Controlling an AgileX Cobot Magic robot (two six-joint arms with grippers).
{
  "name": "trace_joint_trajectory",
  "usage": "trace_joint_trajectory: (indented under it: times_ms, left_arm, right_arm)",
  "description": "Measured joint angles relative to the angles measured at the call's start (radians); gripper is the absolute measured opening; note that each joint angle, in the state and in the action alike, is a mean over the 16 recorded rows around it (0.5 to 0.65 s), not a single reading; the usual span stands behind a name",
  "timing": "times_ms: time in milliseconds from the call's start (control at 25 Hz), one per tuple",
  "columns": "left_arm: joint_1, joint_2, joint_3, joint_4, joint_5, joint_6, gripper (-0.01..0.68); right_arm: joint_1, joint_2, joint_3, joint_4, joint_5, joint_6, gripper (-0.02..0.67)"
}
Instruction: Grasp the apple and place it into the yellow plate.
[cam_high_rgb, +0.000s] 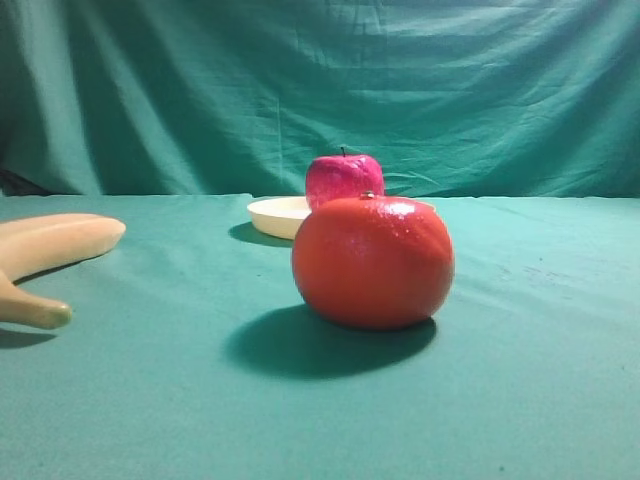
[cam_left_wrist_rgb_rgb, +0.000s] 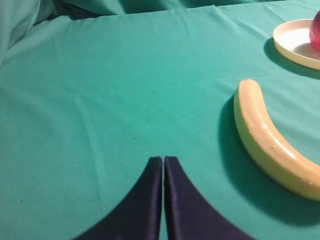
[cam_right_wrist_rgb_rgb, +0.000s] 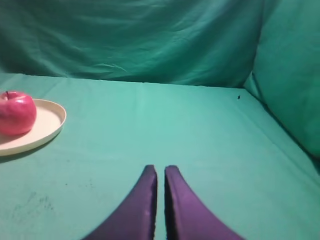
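The small magenta-red apple (cam_right_wrist_rgb_rgb: 17, 113) and large orange-red round fruit (cam_high_rgb: 372, 262) look glossy; the pale cream-yellow round plate (cam_right_wrist_rgb_rgb: 47, 125) smooth and matt; wrinkled green cloth (cam_high_rgb: 150, 400) covers the bench.

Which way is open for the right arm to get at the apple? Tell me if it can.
Probably yes. In the right wrist view the apple sits on the yellow plate, and only bare green cloth lies between it and the shut right gripper. The orange fruit does not show in that view.

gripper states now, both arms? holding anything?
Left gripper: closed, holding nothing, above bare cloth.
Right gripper: closed, holding nothing; the apple sits in the yellow plate.
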Motion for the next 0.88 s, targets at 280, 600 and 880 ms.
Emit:
trace_joint_trajectory:
  times_ms: [280, 600, 880]
  left_arm:
    - [0.0, 0.0, 0.0, 0.0, 0.0, 0.0, 0.0]
    - [0.0, 0.0, 0.0, 0.0, 0.0, 0.0, 0.0]
    - [0.0, 0.0, 0.0, 0.0, 0.0, 0.0, 0.0]
  right_arm:
    - [-0.015, -0.039, 0.063, 0.03, 0.031, 0.003, 0.0]
    - [-0.015, -0.04, 0.066, 0.04, 0.072, 0.003, 0.0]
    - [-0.015, -0.04, 0.067, 0.04, 0.074, 0.001, 0.0]
